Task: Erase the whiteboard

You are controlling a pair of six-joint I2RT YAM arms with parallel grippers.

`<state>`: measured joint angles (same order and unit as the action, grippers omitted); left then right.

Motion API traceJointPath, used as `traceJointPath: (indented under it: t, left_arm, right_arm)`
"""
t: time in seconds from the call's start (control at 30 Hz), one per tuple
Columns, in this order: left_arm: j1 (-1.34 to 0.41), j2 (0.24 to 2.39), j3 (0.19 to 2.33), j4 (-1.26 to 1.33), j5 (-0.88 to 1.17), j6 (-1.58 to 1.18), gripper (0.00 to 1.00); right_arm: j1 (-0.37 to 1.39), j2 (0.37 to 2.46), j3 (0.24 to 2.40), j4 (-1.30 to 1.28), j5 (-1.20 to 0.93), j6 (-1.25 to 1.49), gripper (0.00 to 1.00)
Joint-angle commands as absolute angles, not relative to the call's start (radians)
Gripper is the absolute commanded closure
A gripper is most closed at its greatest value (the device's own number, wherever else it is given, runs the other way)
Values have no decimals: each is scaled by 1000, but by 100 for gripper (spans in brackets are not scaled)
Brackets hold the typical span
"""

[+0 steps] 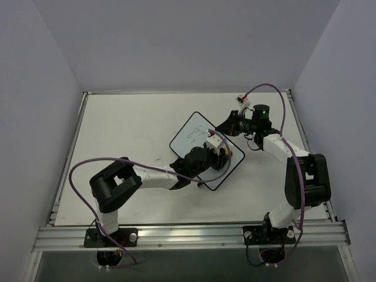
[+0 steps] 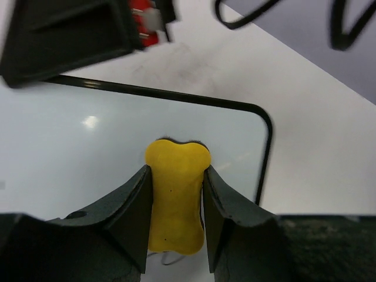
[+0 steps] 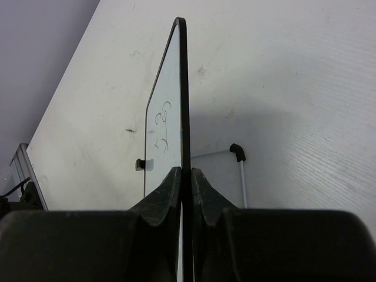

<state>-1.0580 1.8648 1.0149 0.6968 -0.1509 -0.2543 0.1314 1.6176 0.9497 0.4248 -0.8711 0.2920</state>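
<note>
While the left arm [image 1: 147, 176] extends in from the lower left of the overhead view, its jaws sit over the whiteboard [image 1: 189, 136]. The board lies near the middle of the white worktop [image 1: 117, 135], turned so that its corners point like a diamond.

The left jaws are narrowed on a yellow eraser [image 2: 176, 205]. In the left wrist view the block stands between the two dark fingers [image 2: 126, 217], pinched at its waist. Its rounded end sticks out past the tips over the glossy white face. Whether the eraser actually touches the face cannot be told. The thin black frame [image 2: 267, 147] curves round a corner at the right of that picture, with worktop beyond it.

The right arm [image 1: 305, 176] comes up from the lower right of the overhead view and bends back toward the centre, meeting the board at its upper right edge. The right jaws are nearly closed, holding the board by its rim. In the right wrist view the board is seen edge-on, a black line running up the middle of the picture, and the two fingers [image 3: 164, 194] press it from either side. Dark handwriting [image 3: 161, 126] shows on the face to the left of that line. From above, dark marks also show on the upper left part of the board. A small black foot [image 3: 140, 164] juts out to the left of the board, just above the fingertips.
</note>
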Motion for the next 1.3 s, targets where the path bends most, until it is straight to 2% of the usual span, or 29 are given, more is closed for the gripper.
traceJointPath:
  t: [0.0,0.27,0.67,0.83,1.27]
  left_arm:
    - [-945,1881,980,540,-250,-256,98]
    - [-839,1901,1006,495,-239,-241,98]
    - [-991,1887,991,580,-244,-170,98]
    - [-1049,1887,913,676,-233,-183,98]
    - [-991,1934,733,900,-391,-316,98]
  right_arm:
    - [153,1580,965,413,-930,287,100]
    - [158,1580,963,408,-925,282,100]
    - [158,1577,962,407,-922,279,100]
    - [158,1575,962,407,-920,279,100]
    - [178,1595,968,407,-911,281,100]
